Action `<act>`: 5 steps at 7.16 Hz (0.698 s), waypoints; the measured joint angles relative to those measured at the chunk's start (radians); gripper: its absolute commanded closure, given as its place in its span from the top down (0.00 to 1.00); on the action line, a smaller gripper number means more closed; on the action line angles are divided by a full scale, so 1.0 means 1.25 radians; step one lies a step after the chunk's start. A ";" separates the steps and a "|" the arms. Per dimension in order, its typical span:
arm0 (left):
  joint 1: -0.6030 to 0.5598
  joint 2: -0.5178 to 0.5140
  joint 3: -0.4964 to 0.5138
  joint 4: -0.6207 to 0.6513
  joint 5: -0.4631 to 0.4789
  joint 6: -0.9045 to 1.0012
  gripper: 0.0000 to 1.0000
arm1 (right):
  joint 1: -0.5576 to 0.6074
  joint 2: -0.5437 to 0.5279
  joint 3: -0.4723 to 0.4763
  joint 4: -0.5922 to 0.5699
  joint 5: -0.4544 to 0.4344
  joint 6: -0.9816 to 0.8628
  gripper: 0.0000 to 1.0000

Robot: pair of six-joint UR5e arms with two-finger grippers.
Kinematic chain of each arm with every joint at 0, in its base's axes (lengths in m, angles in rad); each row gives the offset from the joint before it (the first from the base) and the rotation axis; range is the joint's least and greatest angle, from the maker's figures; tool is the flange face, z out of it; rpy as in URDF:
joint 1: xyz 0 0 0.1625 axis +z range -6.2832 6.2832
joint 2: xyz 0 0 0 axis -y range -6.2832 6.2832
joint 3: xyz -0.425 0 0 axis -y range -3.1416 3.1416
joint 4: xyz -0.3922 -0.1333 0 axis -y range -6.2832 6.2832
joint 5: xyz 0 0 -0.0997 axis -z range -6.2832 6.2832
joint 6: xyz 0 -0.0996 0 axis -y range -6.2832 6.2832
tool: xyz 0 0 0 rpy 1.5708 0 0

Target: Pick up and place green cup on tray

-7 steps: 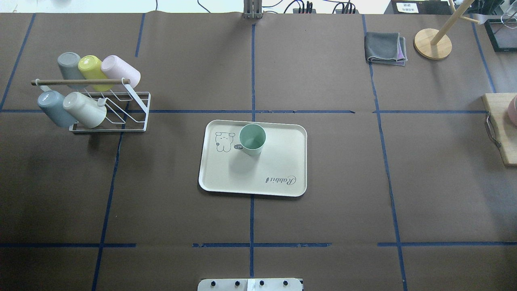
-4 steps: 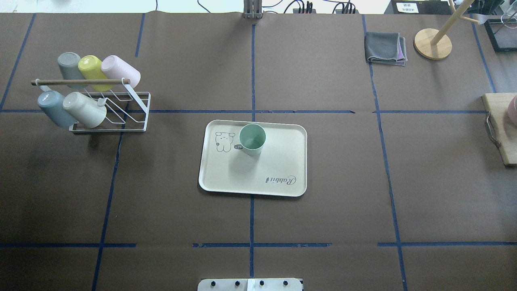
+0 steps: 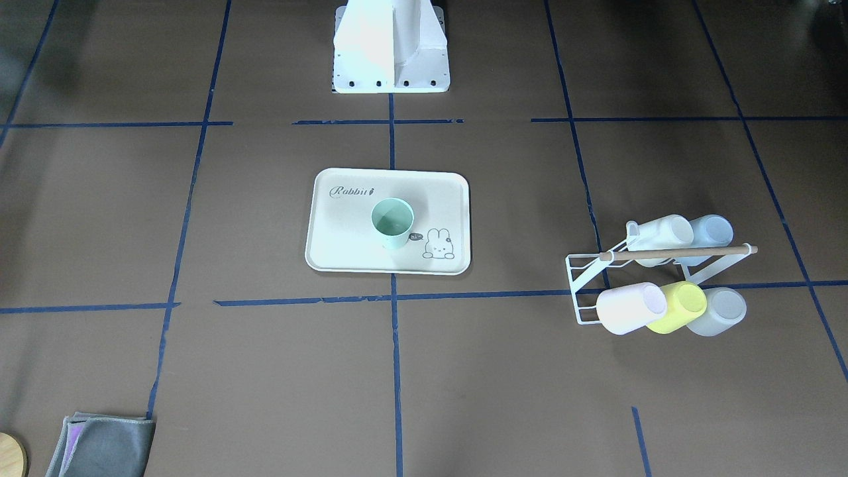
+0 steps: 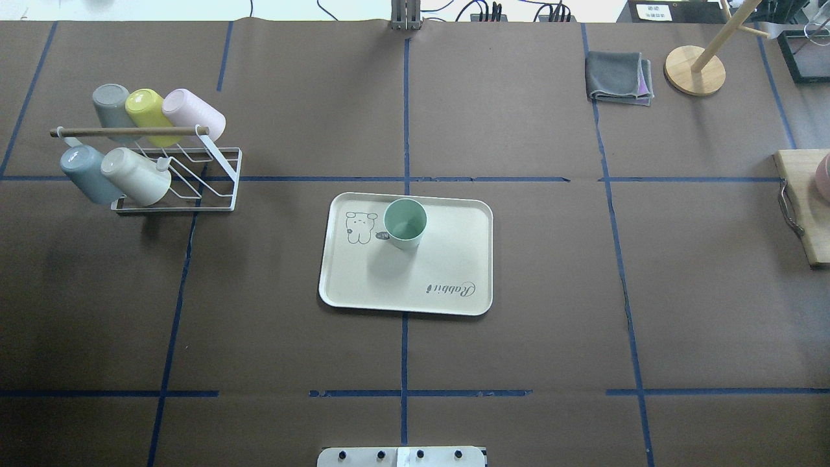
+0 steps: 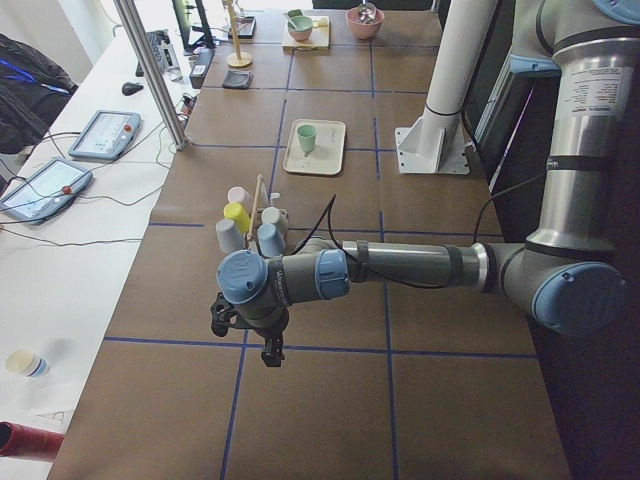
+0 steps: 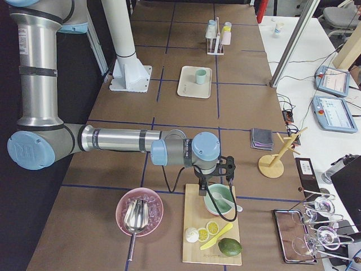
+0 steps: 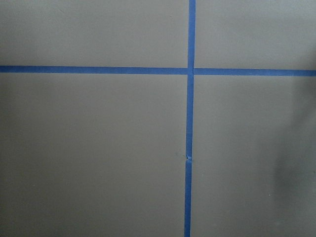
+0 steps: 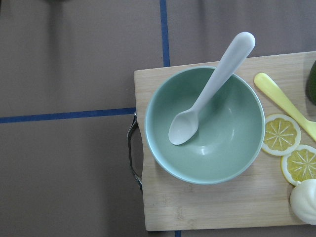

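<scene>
The green cup stands upright on the cream tray, near the bunny print, at the table's middle. It also shows in the front-facing view on the tray, and small in the left view and right view. No gripper is near it. My left gripper hangs over bare table at the left end, past the cup rack. My right gripper hangs over a cutting board at the right end. Both are open.
A white wire rack holds several pastel cups at the left. A folded grey cloth and a wooden stand sit at the far right. A cutting board carries a green bowl with a spoon.
</scene>
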 measured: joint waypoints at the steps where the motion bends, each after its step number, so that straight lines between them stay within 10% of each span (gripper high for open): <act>1: 0.000 0.000 0.000 -0.004 0.000 0.000 1.00 | 0.001 0.004 0.004 -0.008 -0.002 0.001 1.00; 5: 0.000 -0.002 0.000 -0.007 0.000 0.000 1.00 | 0.001 0.006 0.013 -0.011 -0.004 0.001 1.00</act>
